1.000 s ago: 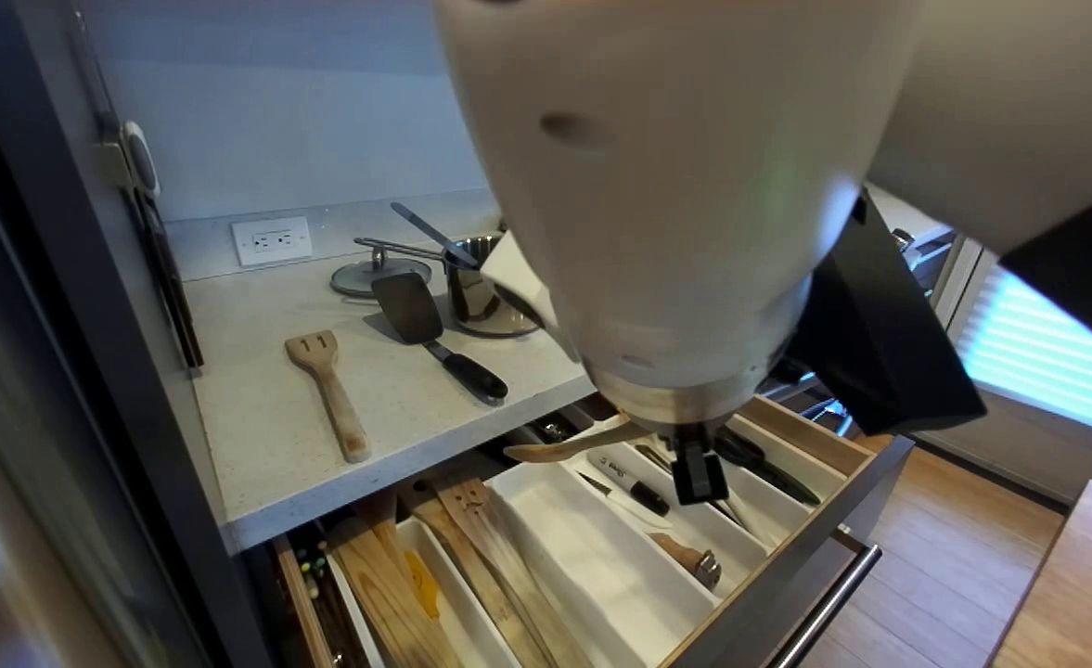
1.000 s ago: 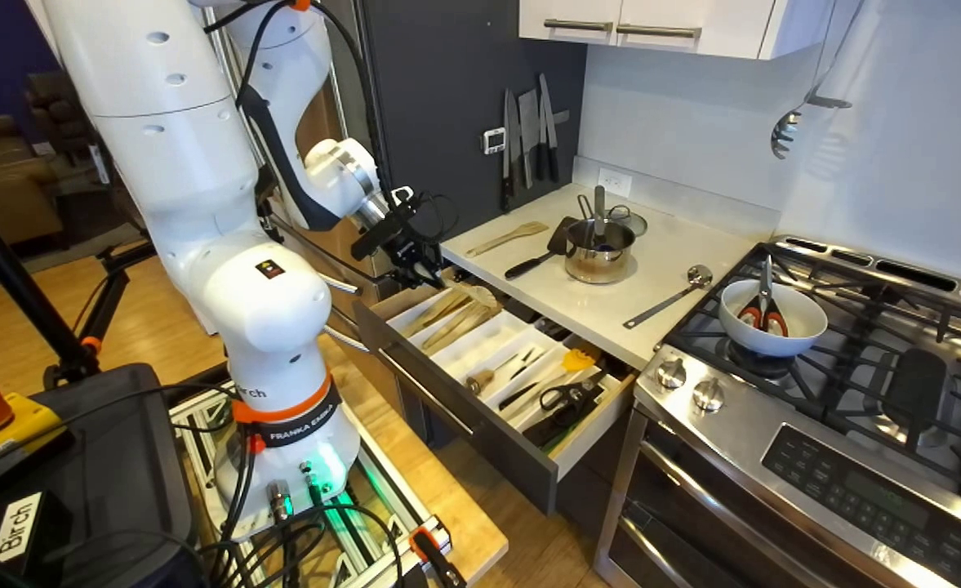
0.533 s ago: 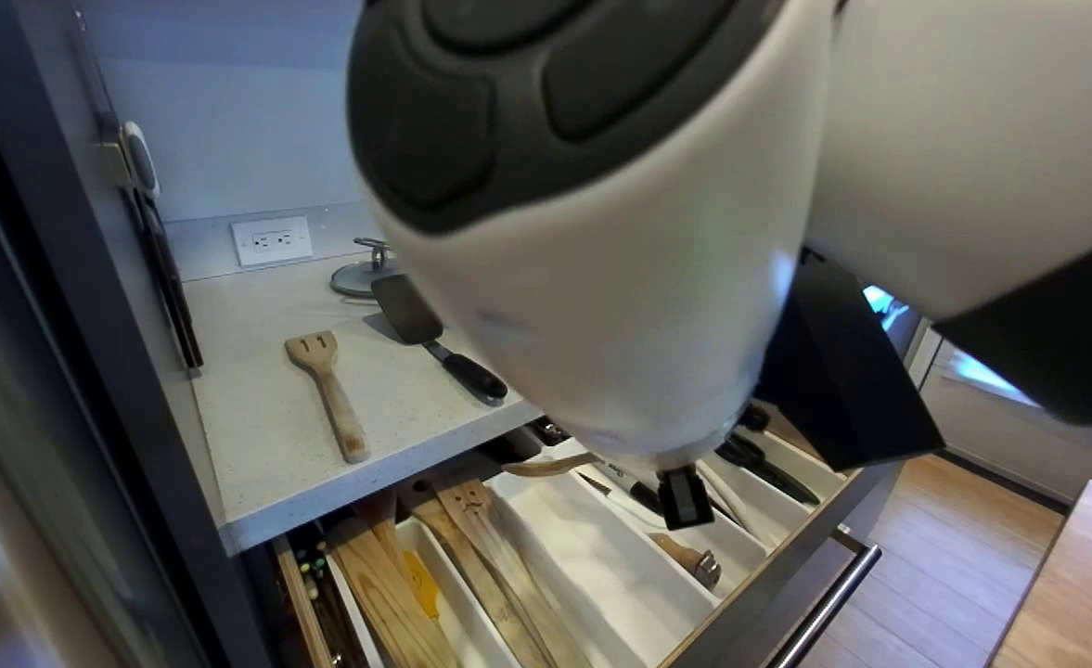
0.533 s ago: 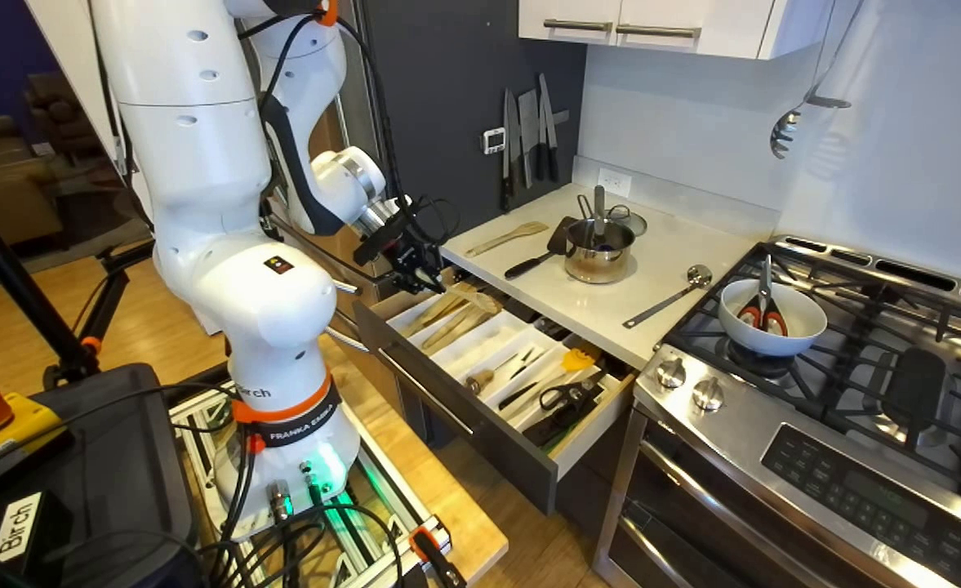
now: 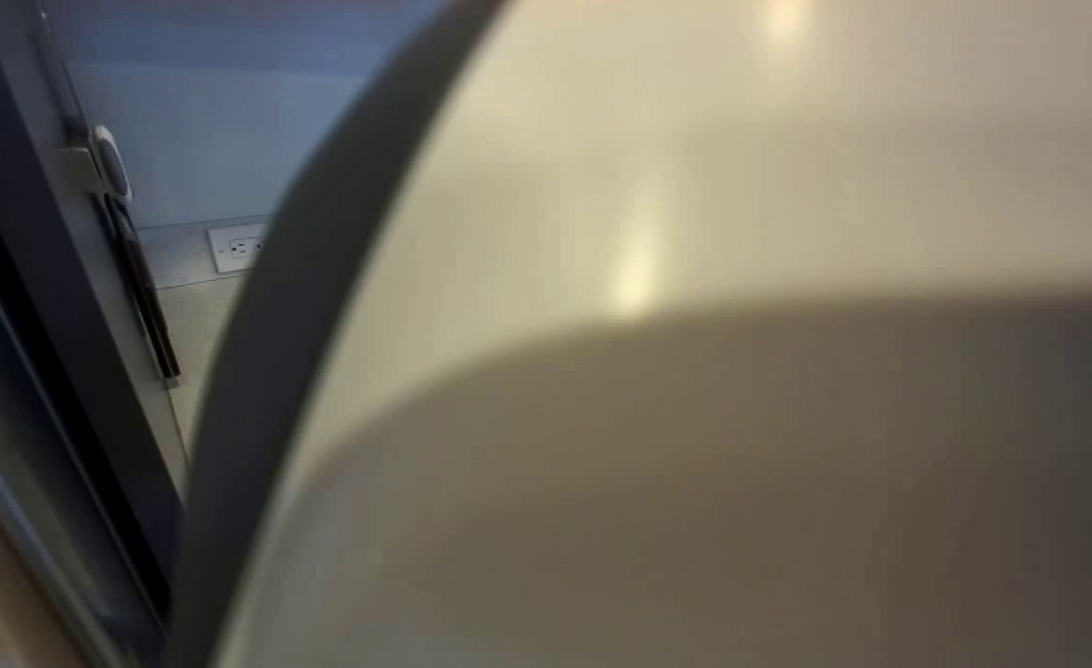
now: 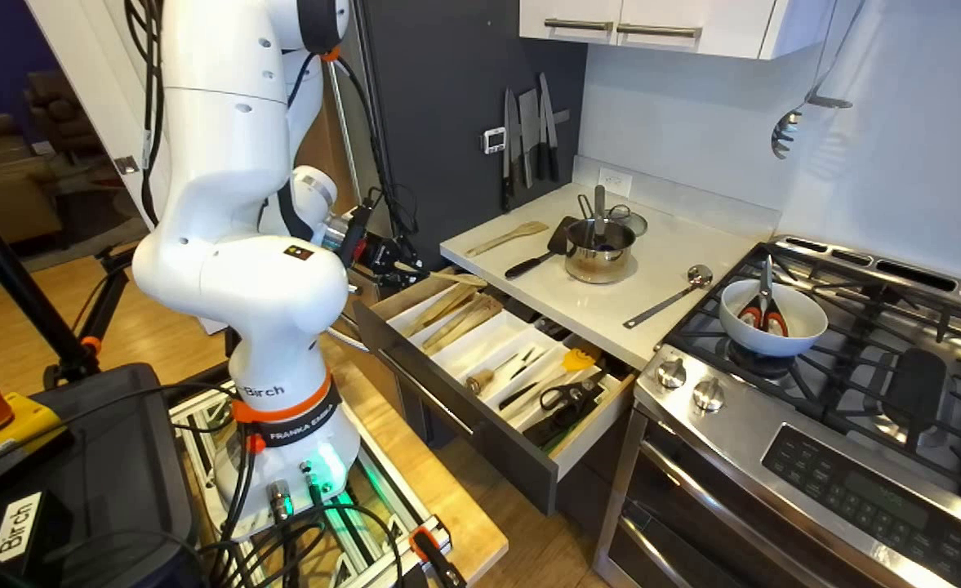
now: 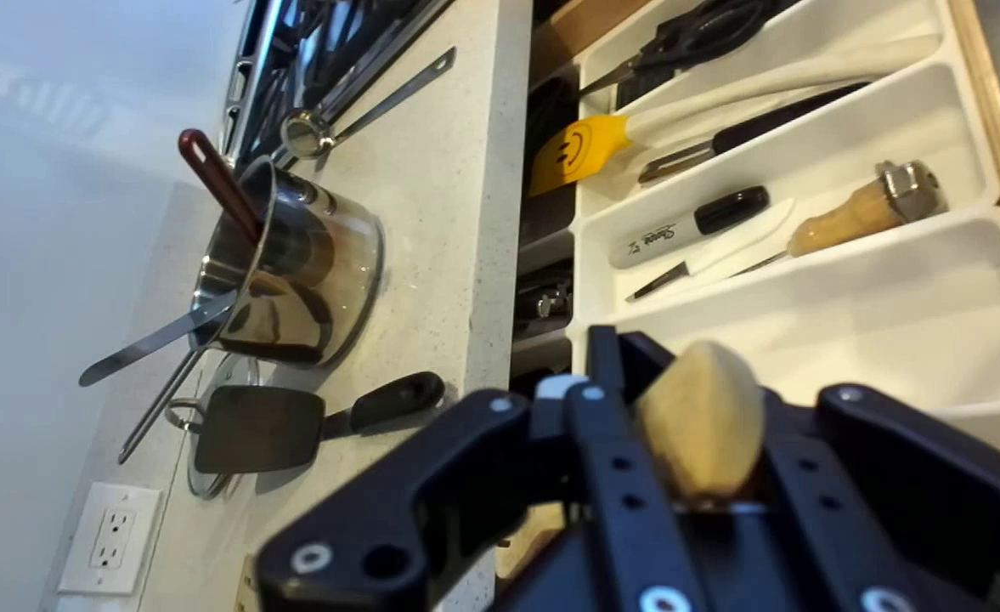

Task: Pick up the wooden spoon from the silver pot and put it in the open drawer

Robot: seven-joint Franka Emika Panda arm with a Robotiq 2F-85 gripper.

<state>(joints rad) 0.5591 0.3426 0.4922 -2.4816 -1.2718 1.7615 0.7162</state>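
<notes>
The gripper (image 7: pixel 691 391) grasps the spoon (image 7: pixel 703 429); in the wrist view, its fingers (image 7: pixel 606 357) stand on both sides of the light wood. In an exterior view, the spoon points from the gripper across the corner of the drawer (image 6: pixel 504 457) which is next to the counter (image 6: pixel 602 310). How high it is there, I cannot tell.

The drawer is pulled out. Its white tray (image 7: pixel 890 340) contains a marker (image 7: pixel 678 229), a yellow scraper (image 7: pixel 580 153) and, in the compartments toward the gripper, wooden utensils (image 6: pixel 464 322).

The pot (image 6: pixel 598 265) stands upright on the counter, with a red-brown handle (image 7: pixel 221 187) leaning out of it. Just beside the pot lies a black turner (image 7: pixel 262 429), and nearer to the arm (image 5: pixel 694 186) a forked spatula (image 6: pixel 506 238). On the stove (image 6: pixel 741 408), a white bowl (image 6: pixel 807 322) holds scissors (image 6: pixel 764 302). In an exterior view, the blurred arm covers most of the scene.
</notes>
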